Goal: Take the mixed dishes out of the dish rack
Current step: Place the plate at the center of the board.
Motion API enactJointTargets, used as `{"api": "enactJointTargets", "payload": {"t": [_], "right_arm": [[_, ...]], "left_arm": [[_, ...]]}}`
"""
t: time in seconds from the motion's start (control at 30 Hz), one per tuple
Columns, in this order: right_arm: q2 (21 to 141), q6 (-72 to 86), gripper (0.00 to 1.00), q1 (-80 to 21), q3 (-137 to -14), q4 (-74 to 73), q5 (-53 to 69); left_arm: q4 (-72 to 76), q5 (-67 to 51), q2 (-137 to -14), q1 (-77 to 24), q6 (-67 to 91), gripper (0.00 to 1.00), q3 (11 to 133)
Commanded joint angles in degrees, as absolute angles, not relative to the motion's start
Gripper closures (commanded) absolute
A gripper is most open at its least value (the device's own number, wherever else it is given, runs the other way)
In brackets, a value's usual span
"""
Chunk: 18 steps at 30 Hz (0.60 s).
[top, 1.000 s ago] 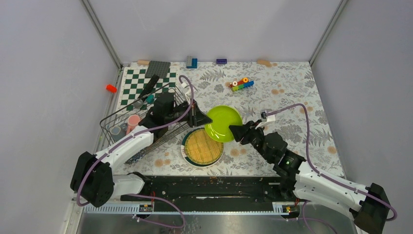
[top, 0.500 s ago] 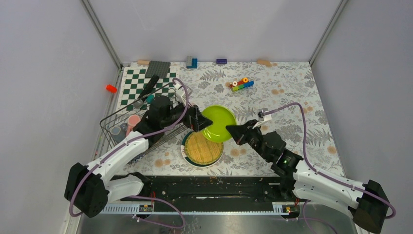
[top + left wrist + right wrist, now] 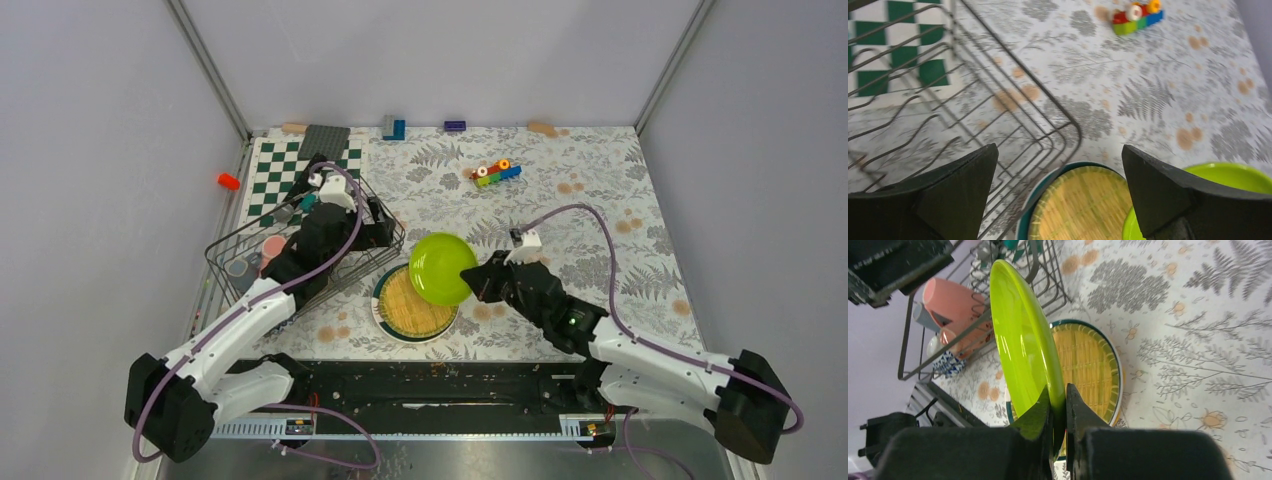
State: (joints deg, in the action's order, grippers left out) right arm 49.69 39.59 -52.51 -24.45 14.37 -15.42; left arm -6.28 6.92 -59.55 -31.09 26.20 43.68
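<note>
Right fingers (image 3: pixel 1048 409) pinch the lime-green plate (image 3: pixel 440 268) by its rim, tilted at 1 o'clock over the yellow plate (image 3: pixel 410 308) on the surface (image 3: pixel 600 200), left fingers (image 3: pixel 960 182) wide and empty over the dish rack (image 3: pixel 255 225) at 10 o'clock, so next I'd guess lower and lay it flat there.

Enclosure from above: a pale grey back wall (image 3: pixel 440 60) meets the grey left wall (image 3: pixel 90 200) and right wall (image 3: pixel 760 180) at slanting metal corner struts (image 3: pixel 208 70). The table (image 3: pixel 560 160) carries a white cloth printed with grey ferns and orange blossoms, with a green-and-white chequered board (image 3: pixel 275 170) at its far left corner. Lighting is even and diffuse, casting only soft shadows.
</note>
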Motion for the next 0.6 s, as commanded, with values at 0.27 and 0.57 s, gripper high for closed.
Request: {"api": "enactJointTargets", "payload": {"t": [0.27,0.57], "right_arm": [[71.6,45.2,0.98,-53.0,-37.8,18.9,5.5],[82.6,47.0,0.95,-52.8,-40.8,22.3,15.7]], "left_arm": [[-16.7,32.5,-56.5,-31.1,33.3,0.01,47.2],[-19.7,36.7,-55.3,-31.1,35.2,0.01,47.4]]}}
